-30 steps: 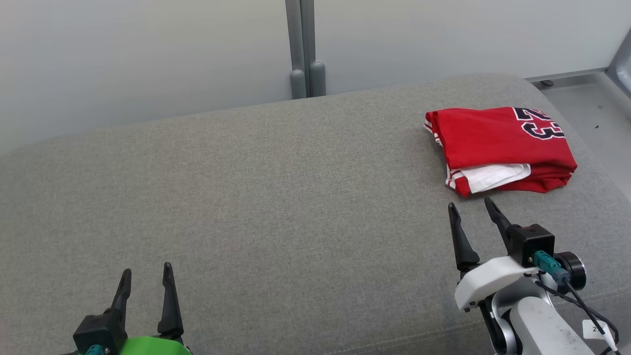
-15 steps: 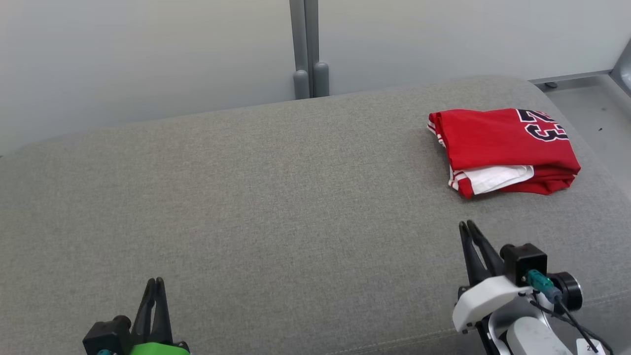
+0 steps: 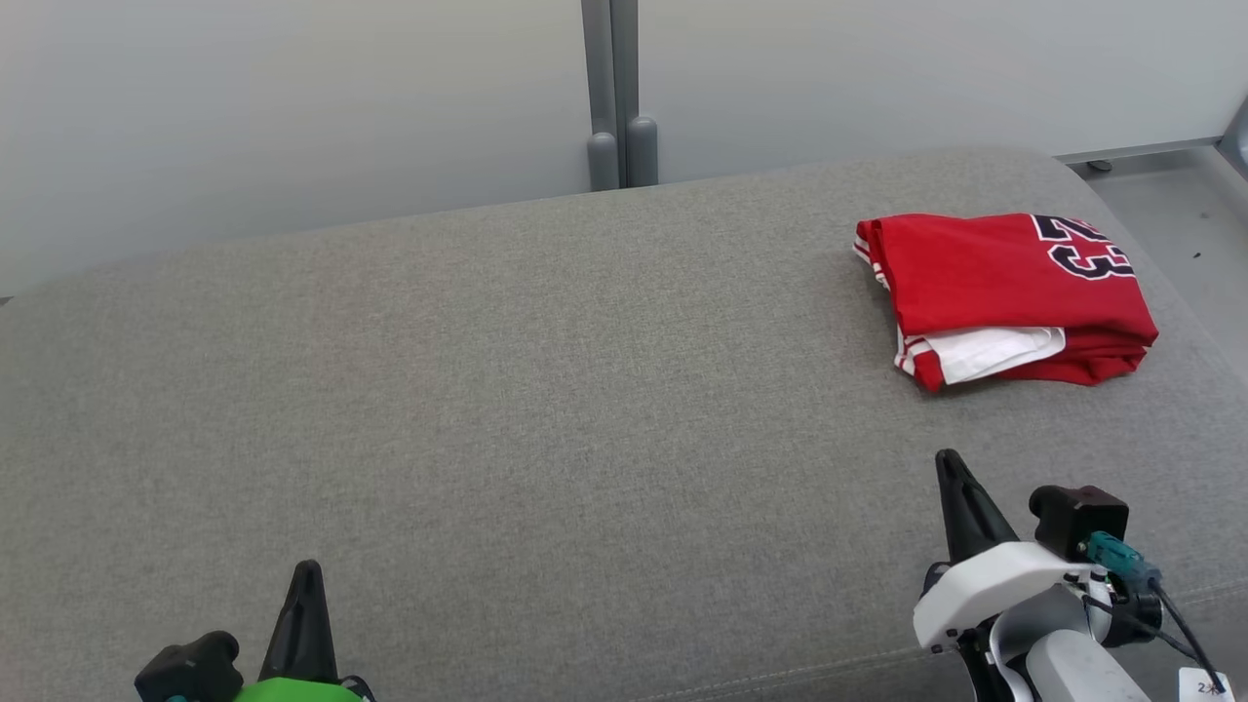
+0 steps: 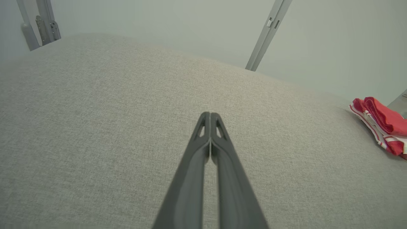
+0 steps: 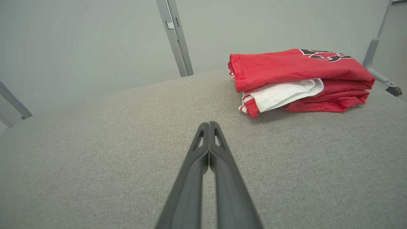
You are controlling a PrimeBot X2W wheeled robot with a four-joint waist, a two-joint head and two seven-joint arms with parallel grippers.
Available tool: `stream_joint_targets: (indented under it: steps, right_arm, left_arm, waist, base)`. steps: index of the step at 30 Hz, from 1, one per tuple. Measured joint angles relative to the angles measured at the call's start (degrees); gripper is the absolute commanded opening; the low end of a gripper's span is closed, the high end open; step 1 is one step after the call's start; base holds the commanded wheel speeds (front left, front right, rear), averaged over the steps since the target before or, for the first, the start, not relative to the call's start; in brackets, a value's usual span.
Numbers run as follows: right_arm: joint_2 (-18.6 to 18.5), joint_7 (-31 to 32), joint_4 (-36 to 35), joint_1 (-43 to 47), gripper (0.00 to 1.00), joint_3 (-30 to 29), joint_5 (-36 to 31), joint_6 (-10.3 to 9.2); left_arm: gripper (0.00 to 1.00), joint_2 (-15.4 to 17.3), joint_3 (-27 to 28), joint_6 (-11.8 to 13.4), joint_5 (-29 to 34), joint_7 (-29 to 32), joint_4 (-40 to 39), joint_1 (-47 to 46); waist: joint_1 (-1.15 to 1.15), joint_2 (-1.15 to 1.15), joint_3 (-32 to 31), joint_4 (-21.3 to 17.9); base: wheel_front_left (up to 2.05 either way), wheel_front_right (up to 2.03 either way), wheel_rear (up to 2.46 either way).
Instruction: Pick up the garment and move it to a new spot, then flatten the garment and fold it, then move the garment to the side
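The garment [image 3: 1004, 292] is a red jersey with white trim and dark numbers, folded into a flat bundle at the far right of the grey cushion [image 3: 546, 390]. It also appears in the right wrist view as the garment [image 5: 295, 79] and at the right edge of the left wrist view as the garment [image 4: 384, 127]. My right gripper [image 3: 948, 458] is shut on nothing, a short way in front of the bundle and apart from it. My left gripper [image 3: 308, 567] is shut and empty at the near left. Each wrist view shows its gripper [image 4: 210, 114] [image 5: 209, 123] with fingers pressed together.
A grey metal post [image 3: 614, 93] stands against the pale wall behind the cushion. A grey floor strip [image 3: 1185, 200] lies beyond the cushion's right end. The cushion's front seam [image 3: 780, 678] runs along the near edge.
Both grippers closed from wide open to shut. Both sank a little. The head camera shifted slightly; the garment stayed put.
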Motion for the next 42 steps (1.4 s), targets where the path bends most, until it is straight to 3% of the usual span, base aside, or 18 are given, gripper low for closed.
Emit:
stream_joint_targets:
  steps: [42]
  right_arm:
    - [1.8,9.1,-0.6,-1.0,0.00,-11.1,36.7,6.06]
  left_arm:
    - [0.00,0.5,4.7,-6.0,-33.1,8.6,3.0,-4.5]
  waist:
    - [0.00,0.00,1.4,1.8]
  base:
    - [0.00,0.00,0.00]
